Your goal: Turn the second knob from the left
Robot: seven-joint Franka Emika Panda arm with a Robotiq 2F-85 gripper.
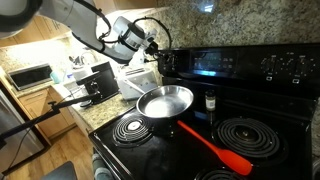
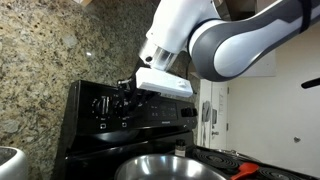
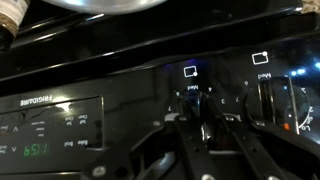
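— Black panel (image 1: 235, 62), where's the knob (image 2: 122, 105)?
— Second from the panel's left end; my claw (image 3: 207, 128) is clenched around it, I judge. I hold it square to the panel so a wrist roll should turn it.

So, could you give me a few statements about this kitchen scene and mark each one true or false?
1. The shiny silver metal frying pan sits on the black electric stove. True.
2. The pan holds food. False: it looks empty.
3. The end effector is at the stove's back control panel. True.
4. Its jaws are spread wide in open air. False: they are closed on a black round stove knob.
5. The stove's digital display is dark. False: green digits glow on it.
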